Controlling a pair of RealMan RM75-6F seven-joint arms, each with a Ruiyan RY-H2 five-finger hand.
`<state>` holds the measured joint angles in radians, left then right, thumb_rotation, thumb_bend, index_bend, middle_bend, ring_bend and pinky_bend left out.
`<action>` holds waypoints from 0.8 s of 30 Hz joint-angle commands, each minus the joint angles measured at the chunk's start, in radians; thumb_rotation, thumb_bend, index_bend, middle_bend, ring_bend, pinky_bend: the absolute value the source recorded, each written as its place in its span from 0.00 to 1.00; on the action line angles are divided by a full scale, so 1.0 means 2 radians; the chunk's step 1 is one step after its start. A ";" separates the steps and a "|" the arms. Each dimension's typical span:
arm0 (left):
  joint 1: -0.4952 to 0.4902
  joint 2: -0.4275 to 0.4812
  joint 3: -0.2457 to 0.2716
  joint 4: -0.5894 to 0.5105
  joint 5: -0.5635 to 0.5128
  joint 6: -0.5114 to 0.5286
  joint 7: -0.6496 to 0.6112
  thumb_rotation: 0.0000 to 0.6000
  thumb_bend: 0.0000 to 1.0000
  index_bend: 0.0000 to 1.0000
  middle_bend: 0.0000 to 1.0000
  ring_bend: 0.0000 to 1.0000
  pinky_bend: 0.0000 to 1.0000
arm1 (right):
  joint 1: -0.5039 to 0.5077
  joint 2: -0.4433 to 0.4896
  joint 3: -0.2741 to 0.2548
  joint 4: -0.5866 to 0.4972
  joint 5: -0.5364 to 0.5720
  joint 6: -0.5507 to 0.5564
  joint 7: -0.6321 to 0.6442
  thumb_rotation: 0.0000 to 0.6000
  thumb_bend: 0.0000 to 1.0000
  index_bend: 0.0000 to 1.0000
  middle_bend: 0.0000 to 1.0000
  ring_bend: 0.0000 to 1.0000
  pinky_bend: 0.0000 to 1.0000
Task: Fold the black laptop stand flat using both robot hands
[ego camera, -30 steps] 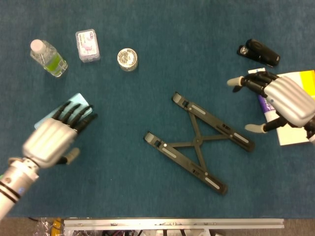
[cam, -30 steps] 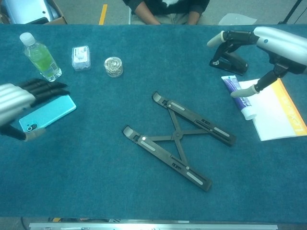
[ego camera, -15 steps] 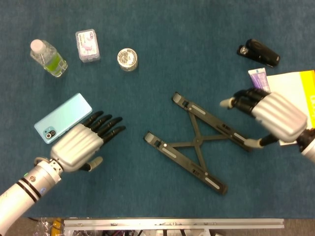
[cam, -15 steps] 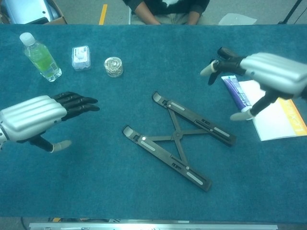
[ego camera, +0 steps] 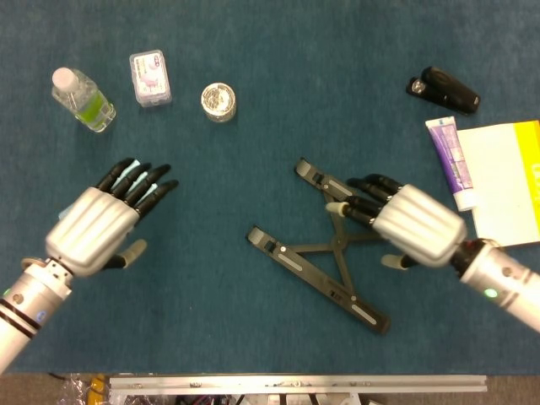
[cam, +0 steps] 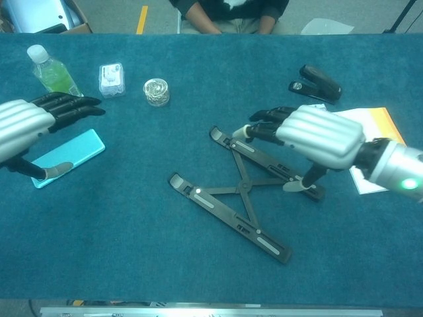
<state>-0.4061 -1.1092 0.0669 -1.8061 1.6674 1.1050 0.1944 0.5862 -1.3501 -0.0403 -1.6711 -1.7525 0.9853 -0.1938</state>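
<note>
Right fingers: the fingers (ego camera: 369, 190) are extended and slightly apart, palm down, tips over the far rail of the stand; whether they touch it I cannot tell. They hold nothing.
Right hand: the right hand (ego camera: 411, 224) sits over the right part of the stand, covering the far rail's right end in the head view.
Left fingers: the left fingers (ego camera: 139, 181) are straight and close together, gripping nothing.
Left hand: the left hand (ego camera: 94, 226) hangs above the phone near the table's left edge, well apart from the stand.
Task item: the black laptop stand (ego camera: 331, 246) lies opened in an X on the table (ego camera: 278, 126), right of centre and toward the near edge, two rails crossed by thin links at a central pivot.
Step in hand: judged to be the approach; the stand is not yet gripped or folded.
Method advised: settle the right hand on the far rail; bring the left hand across to the near rail's left end; push the rails together evenly so the links close without the stand skating on the cloth.
Risk: a one-sided push would likely slide the stand, not close it.
Surroundings: a phone (cam: 66, 156) lies under the left hand; a bottle (ego camera: 83, 99), small box (ego camera: 149, 78) and round tin (ego camera: 218, 101) sit toward the far left corner; a stapler (ego camera: 445, 89), tube (ego camera: 449, 160) and booklet (ego camera: 510, 181) lie by the right edge.
</note>
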 commanded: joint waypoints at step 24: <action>0.013 0.014 0.013 0.019 0.000 0.024 -0.044 1.00 0.34 0.00 0.00 0.00 0.00 | 0.005 -0.146 0.021 0.105 0.092 -0.031 -0.155 1.00 0.00 0.00 0.12 0.00 0.06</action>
<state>-0.3808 -1.0818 0.0936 -1.7694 1.6672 1.1514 0.1077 0.5931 -1.6371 0.0017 -1.4655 -1.5710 0.9247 -0.5009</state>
